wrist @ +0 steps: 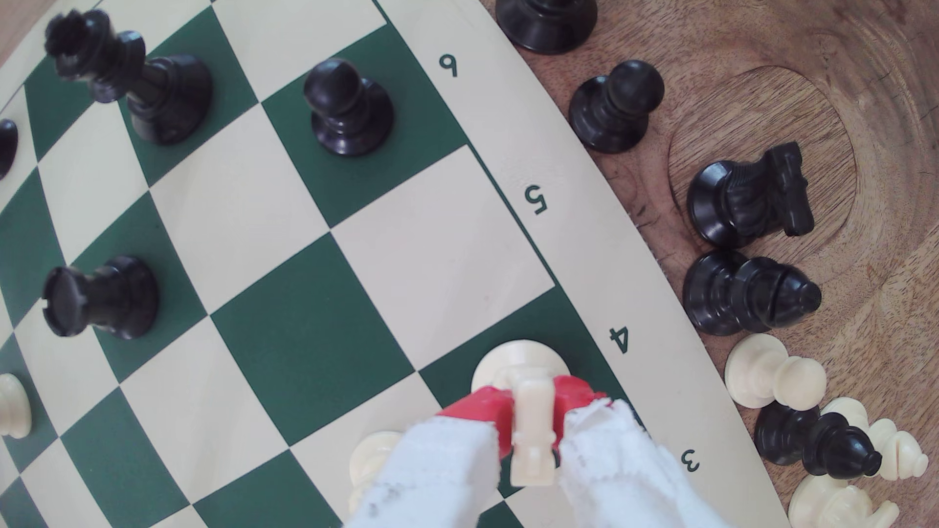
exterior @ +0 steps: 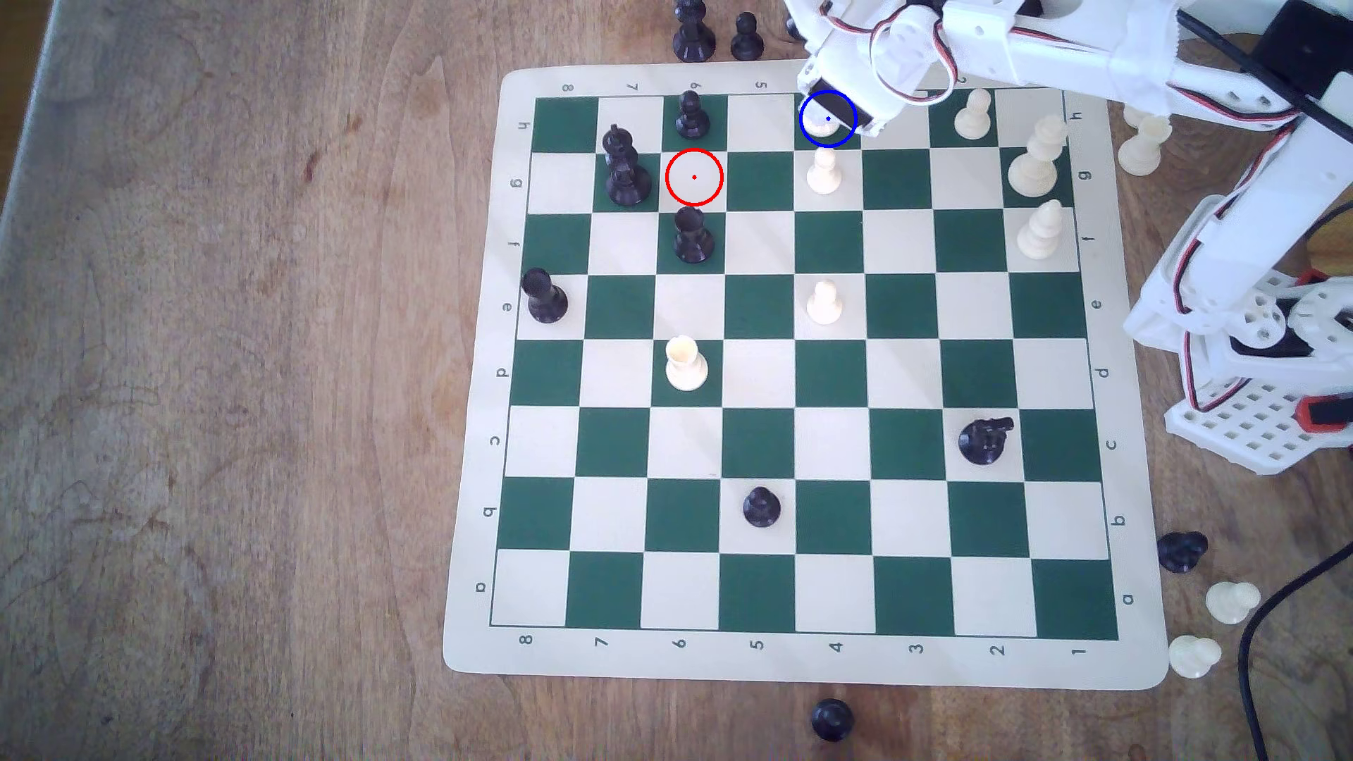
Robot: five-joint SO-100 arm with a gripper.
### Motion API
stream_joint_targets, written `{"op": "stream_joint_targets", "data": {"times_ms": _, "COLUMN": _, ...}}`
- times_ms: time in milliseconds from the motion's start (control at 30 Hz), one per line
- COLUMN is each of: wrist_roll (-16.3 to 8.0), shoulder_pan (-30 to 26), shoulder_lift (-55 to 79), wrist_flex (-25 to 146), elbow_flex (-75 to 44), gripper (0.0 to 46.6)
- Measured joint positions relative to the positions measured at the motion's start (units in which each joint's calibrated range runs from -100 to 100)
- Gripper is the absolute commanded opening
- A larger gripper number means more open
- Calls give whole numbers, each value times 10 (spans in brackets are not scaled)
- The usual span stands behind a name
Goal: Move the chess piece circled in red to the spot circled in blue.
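Note:
The chess piece circled in red, a cream knight-like piece (wrist: 531, 424), stands upright between my red-padded fingers (wrist: 477, 411). My gripper (wrist: 528, 406) is shut on its body. Its round base (wrist: 518, 355) is over the dark green square beside the border's 4; I cannot tell whether it touches the board. In the exterior view my gripper (exterior: 838, 110) hangs over the spot circled in blue (exterior: 842, 135) at the board's far edge, and the cream piece (exterior: 821, 126) shows inside the ring. The red ring (exterior: 694, 177) now marks a bare cream square.
A cream pawn (exterior: 824, 174) stands one square nearer than the blue ring, and another cream pawn (exterior: 974, 117) stands two squares to the exterior view's right. Black pieces (exterior: 691, 117) stand near the red ring. Captured pieces (wrist: 752, 203) lie on the wood beyond the board edge.

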Motion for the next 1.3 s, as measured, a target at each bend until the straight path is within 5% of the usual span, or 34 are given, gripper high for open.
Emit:
{"op": "stream_joint_targets", "data": {"times_ms": 933, "wrist_roll": 3, "shoulder_pan": 1, "shoulder_lift": 12, "wrist_flex": 0, "elbow_flex": 0, "gripper": 4}}
{"op": "stream_joint_targets", "data": {"times_ms": 1133, "wrist_roll": 3, "shoulder_pan": 1, "shoulder_lift": 12, "wrist_flex": 0, "elbow_flex": 0, "gripper": 114}}
{"op": "stream_joint_targets", "data": {"times_ms": 1300, "wrist_roll": 8, "shoulder_pan": 3, "shoulder_lift": 12, "wrist_flex": 0, "elbow_flex": 0, "gripper": 152}}
